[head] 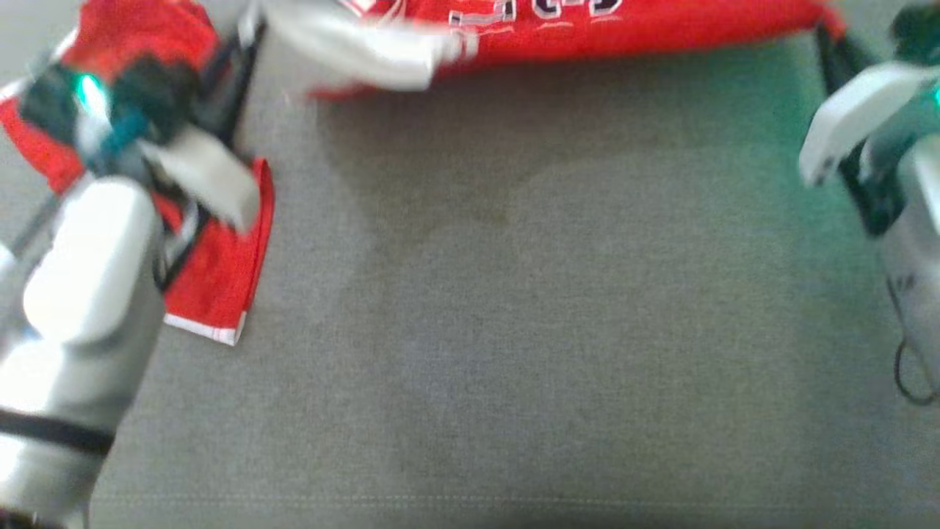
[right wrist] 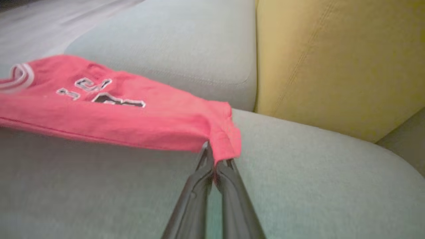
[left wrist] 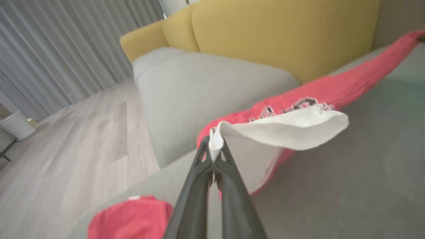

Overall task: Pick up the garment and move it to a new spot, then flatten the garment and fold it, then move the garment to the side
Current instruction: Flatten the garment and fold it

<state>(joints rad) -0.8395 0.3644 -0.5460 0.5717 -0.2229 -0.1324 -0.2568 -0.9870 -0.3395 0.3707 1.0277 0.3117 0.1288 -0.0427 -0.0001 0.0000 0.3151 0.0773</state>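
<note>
The head view looks steeply down, close over the grey sofa seat (head: 514,330). Each wrist view sits low, facing along its own jaws across that seat toward the yellow backrest (left wrist: 282,36). All three share the red garment (head: 698,29) and the seat beneath it.

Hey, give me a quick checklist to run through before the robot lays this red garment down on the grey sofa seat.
1. Left gripper shut on the white edge of the garment: ok.
2. Right gripper shut on a red corner: ok.
3. Garment stretched between the two grippers, apparently lifted off the seat: ok.
4. Grey seat cushion bare under the span: ok.
5. Garment flat and unfolded: not ok. A white flap is turned over, and a separate red garment lies beneath the left arm.
6. Far edge free of the cushion: cannot tell.
</note>
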